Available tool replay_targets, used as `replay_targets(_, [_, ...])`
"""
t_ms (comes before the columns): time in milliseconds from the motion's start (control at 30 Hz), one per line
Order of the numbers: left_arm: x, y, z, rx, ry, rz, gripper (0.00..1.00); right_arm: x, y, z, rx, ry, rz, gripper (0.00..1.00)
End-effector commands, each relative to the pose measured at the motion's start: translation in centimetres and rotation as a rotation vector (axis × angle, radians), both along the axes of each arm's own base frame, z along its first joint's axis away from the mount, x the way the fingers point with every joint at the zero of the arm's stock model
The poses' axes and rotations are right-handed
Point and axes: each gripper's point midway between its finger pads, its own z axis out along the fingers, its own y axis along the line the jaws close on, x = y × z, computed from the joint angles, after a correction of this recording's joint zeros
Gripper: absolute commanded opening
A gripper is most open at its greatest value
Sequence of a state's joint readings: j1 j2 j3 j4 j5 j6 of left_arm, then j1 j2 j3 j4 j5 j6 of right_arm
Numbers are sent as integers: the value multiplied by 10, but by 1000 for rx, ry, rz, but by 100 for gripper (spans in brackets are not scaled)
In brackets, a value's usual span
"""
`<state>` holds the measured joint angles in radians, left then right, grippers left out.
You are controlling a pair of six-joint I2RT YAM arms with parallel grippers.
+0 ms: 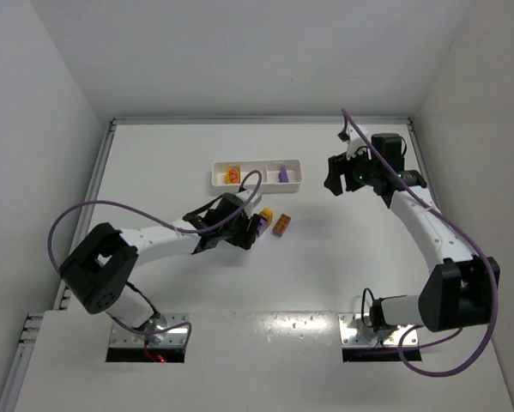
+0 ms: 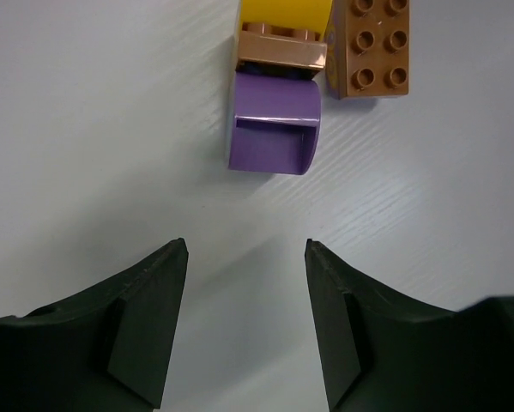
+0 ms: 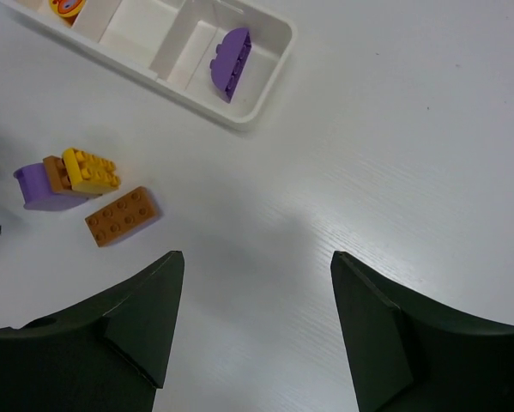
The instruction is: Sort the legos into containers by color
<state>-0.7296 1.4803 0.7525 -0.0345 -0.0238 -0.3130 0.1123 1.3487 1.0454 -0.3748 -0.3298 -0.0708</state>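
The left gripper sits low over the table, on the near side of the tray (the side toward the arm bases). Its jaws are spread wide with nothing between them. Just past its fingertips lies a purple brick with a curved edge — it touches neither finger. Pressed against that brick's far end is a small brown brick, and a yellow brick joins on beyond it. The three form one short clump, near the tray but clear of it. Just beside the clump, to its right, an orange brick lies flat with its studs up. In the tray, the left compartment holds an orange-and-yellow piece, and the right compartment holds a purple piece. Right of the tray, the right gripper hangs above the table — its jaws stand wide apart too, holding nothing.
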Motion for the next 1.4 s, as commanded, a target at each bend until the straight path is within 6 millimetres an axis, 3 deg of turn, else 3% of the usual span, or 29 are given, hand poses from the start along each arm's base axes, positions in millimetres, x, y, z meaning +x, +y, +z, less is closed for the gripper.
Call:
replay_targets(0, [19, -17, 13, -40, -54, 27, 63, 3, 2, 11, 27, -38, 16, 70])
replay_targets(500, [35, -52, 6, -60, -66, -47, 63, 9, 1, 3, 31, -18, 14, 70])
replay_targets(700, [44, -55, 0, -45, -79, -38, 63, 9, 2, 0, 36, -8, 21, 70])
replay_targets(833, [48, -56, 1, -34, -86, -37, 43, 10, 4, 2, 43, -17, 29, 70])
replay_targets(867, [47, -57, 1, -39, -82, -45, 29, 10, 4, 2, 43, -17, 29, 70])
replay_targets(933, [45, -59, 0, -42, -57, -71, 13, 9, 7, -3, 55, -6, 45, 69])
replay_targets(1033, [27, -67, -1, -53, 29, -226, 11, -1, 25, -2, 133, 27, 128, 69])
replay_targets(1067, [28, -63, 5, -69, 32, -286, 11, -11, 41, -6, 203, 69, 211, 69])
replay_targets(1100, [10, -72, 15, -166, 89, -405, 11, -13, 48, -2, 236, 73, 251, 69])
replay_targets(1167, [-3, -73, 33, -290, 137, -529, 13, -24, 66, 1, 305, 106, 343, 69])
replay_targets(1200, [-4, -63, 45, -332, 165, -567, 13, -36, 79, 3, 388, 141, 432, 70])
replay_targets(1233, [-14, -67, 67, -430, 204, -649, 13, -46, 91, 11, 451, 156, 511, 70])
replay_targets(1367, [-16, -50, 85, -549, 284, -695, 13, -49, 100, 19, 521, 180, 592, 70])
